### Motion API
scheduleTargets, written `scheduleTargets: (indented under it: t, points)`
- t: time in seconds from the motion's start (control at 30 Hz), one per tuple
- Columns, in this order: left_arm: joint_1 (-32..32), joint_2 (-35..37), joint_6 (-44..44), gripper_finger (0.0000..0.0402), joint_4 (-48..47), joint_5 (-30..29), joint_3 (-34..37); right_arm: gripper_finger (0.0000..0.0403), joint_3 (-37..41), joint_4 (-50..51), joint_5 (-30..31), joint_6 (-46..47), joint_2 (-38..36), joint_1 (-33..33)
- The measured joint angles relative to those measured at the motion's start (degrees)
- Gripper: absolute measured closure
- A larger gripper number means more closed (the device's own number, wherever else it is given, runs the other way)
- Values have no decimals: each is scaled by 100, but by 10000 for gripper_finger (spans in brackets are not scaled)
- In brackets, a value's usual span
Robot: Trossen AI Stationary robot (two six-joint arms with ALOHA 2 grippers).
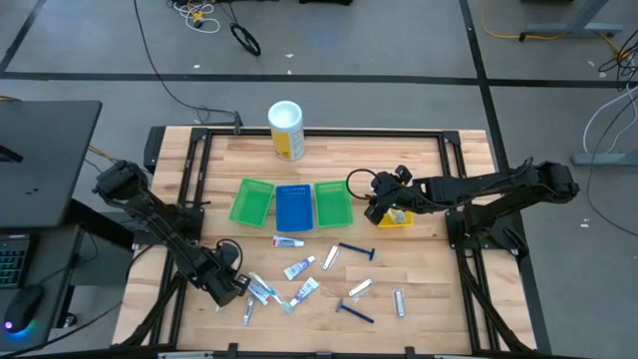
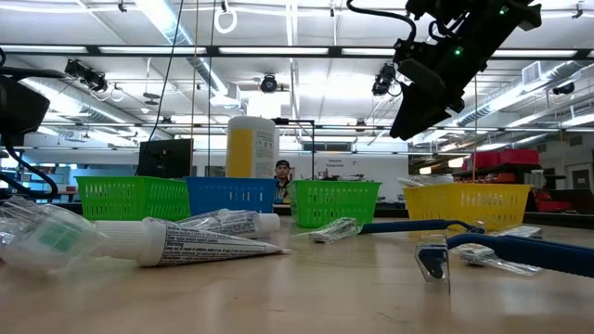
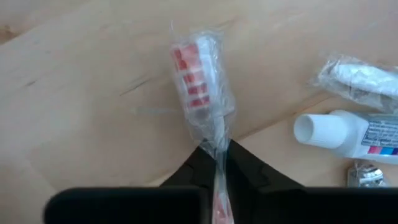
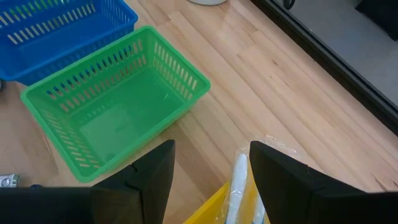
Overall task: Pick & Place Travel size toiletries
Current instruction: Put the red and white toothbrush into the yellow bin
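Observation:
A toothbrush [image 3: 199, 68] with a red-and-white head, sealed in a clear wrapper, lies on the wooden table near its front left. My left gripper [image 3: 219, 158] [image 1: 231, 289] points straight down over it and is shut on it. More toiletries lie scattered along the table's near side: small tubes [image 1: 299, 267], dark blue razors [image 1: 356, 251] and silvery tubes [image 1: 399, 302]. My right gripper [image 4: 211, 180] [image 1: 384, 209] hangs open above the yellow tray [image 1: 396, 218], where a wrapped toothbrush [image 4: 239, 180] lies. My left gripper pinches the wrapped toothbrush between its two fingers at the neck [image 3: 219, 144], just behind the head. The fingers [image 3: 202, 167] come from above, pointing down, and lie across the brush. The head lies flat on the table beyond the fingertips.
Two green trays [image 1: 251, 202] [image 1: 332, 204] and a blue tray [image 1: 293, 207] stand in a row at mid-table. A white-and-yellow canister [image 1: 286, 130] stands at the far edge. A capped white tube [image 3: 348, 134] and a wrapped item [image 3: 360, 74] lie close beside the left gripper.

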State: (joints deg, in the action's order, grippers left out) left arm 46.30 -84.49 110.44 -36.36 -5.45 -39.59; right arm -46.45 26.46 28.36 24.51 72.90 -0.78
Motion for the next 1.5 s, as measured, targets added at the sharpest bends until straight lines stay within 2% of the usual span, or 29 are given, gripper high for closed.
scheduleTargets:
  t: [0.1,0.23,0.43,0.63,0.73,1.03,1.17,1.3,1.5]
  points:
    - [0,7,-32,385,-21,59,-18,184,0,-18,0,0,0,0]
    - [0,7,-232,366,-283,63,-239,184,-1,-19,0,0,0,0]
    - [1,7,-606,387,-1823,9,-1040,184,1,-20,0,0,0,0]
    - [-171,7,-1108,381,-3140,-594,-1838,184,-1,-174,-22,-174,0,-1]
    - [-344,7,-1453,372,-3346,-996,-2080,185,-1,-391,-364,-531,0,-4]
    - [-1128,7,-3435,384,-3195,-1571,-2315,185,-1,-1185,-1321,-1442,0,-7]
    - [-1510,7,-4522,379,-2638,-1687,-2317,184,-1,-1496,-1739,-1923,2,-9]
    - [-1922,7,-5844,382,-1776,-1628,-2317,185,-1,-1767,-2128,-2392,2,-9]
    - [-2595,7,-7456,380,-745,-1209,-2317,185,-1,-1962,-2549,-2713,2,-9]
